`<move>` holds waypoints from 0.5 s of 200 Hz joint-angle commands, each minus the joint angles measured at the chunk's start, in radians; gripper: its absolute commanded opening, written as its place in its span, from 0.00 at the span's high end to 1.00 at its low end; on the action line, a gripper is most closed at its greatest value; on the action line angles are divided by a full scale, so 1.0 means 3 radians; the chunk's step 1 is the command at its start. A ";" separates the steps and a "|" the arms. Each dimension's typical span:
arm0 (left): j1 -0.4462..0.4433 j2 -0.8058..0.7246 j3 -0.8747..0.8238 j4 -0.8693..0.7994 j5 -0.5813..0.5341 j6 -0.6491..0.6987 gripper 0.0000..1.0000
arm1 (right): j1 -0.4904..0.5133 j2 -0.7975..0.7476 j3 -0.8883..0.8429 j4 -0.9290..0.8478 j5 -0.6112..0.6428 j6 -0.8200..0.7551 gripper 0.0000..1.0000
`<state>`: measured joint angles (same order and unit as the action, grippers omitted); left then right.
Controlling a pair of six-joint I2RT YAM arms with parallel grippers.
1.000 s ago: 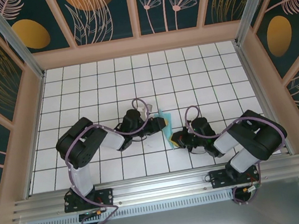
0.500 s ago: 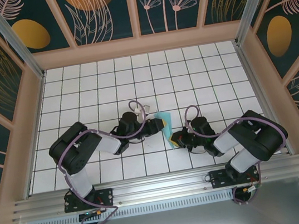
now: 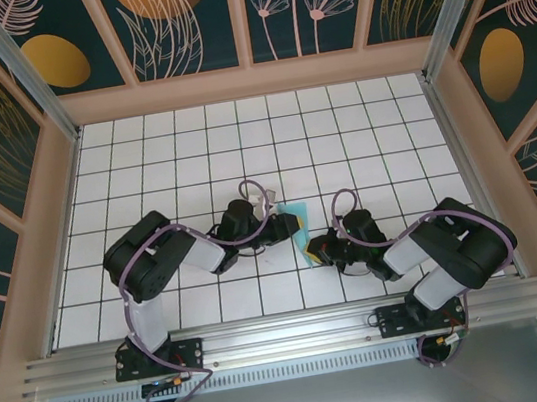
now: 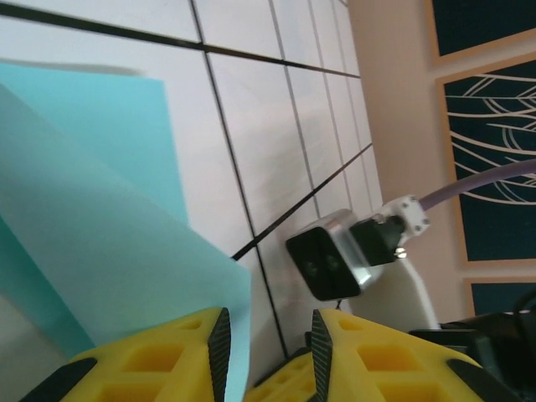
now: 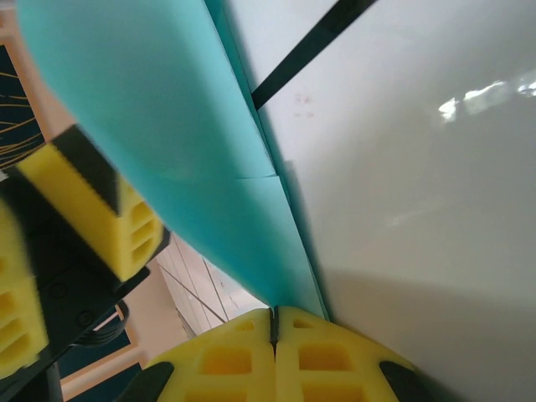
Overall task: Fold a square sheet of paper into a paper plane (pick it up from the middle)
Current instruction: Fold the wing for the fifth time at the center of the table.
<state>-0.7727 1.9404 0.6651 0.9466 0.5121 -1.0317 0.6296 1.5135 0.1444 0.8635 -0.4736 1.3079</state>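
The square sheet of paper (image 3: 304,239) is folded into a narrow turquoise strip that stands up off the tiles between the two arms. My right gripper (image 3: 313,251) is shut on its near end. In the right wrist view the paper (image 5: 167,126) runs down into the closed seam of that gripper (image 5: 274,322). My left gripper (image 3: 297,221) sits at the strip's far end. Its yellow jaws (image 4: 268,343) stand apart with a clear gap. The paper's edge (image 4: 100,209) lies just behind the left pad, with neither pad pressing on it.
White tiled floor (image 3: 190,152) with black grid lines, fenced by tan walls. The right wrist's camera block (image 4: 331,255) sits close in front of the left jaws. A yellow finger of the left gripper (image 5: 92,209) looms beside the paper.
The left arm's elbow swung left and came back. Both grippers and the paper stay in nearly the same place.
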 commanded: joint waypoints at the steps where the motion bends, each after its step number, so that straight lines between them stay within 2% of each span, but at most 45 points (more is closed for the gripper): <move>1: -0.0021 0.0087 0.0079 0.0138 -0.0069 0.0102 0.67 | -0.0026 -0.0031 0.0043 -0.0068 0.0003 -0.0064 1.00; 73: -0.0021 0.0238 0.0138 0.0081 -0.0136 0.0186 0.67 | -0.0023 -0.0190 0.0046 -0.0332 0.0052 -0.0092 1.00; 100: -0.0022 0.0340 0.0236 -0.0131 -0.0153 0.0191 0.68 | -0.0020 -0.0328 0.0109 -0.0577 0.0093 -0.0197 0.96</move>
<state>-0.7757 1.9999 0.6983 0.9535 0.4896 -1.0065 0.6296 1.4605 0.1482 0.7849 -0.4622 1.2926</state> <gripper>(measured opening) 0.324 0.064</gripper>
